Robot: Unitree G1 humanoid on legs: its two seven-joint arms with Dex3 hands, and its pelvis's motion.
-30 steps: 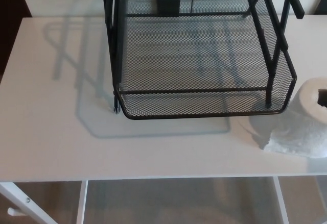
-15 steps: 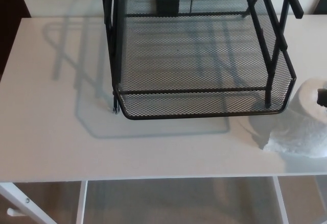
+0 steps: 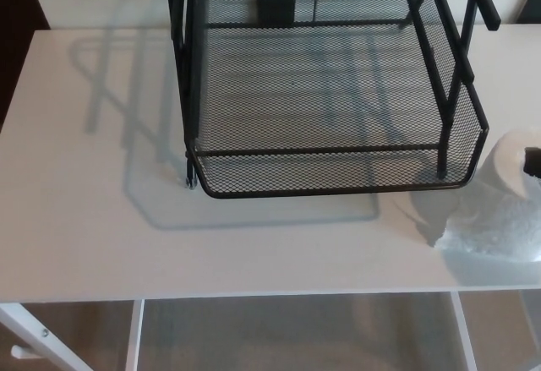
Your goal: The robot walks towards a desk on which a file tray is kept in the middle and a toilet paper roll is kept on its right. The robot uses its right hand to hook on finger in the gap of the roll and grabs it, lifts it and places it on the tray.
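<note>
The setting reads as an office or study workspace. A plain white desk point(image 3: 254, 236) with white metal legs fills most of the frame, and a black wire-mesh file tray point(image 3: 338, 177) of the stacking kind stands on it at upper centre. A pale wall runs along the top edge behind the desk, with a small dark rectangular fitting point(image 3: 277, 5) on it. Beige flooring point(image 3: 296, 337) shows beneath the desk at the bottom.

No legible text, no labels, no nos.
</note>
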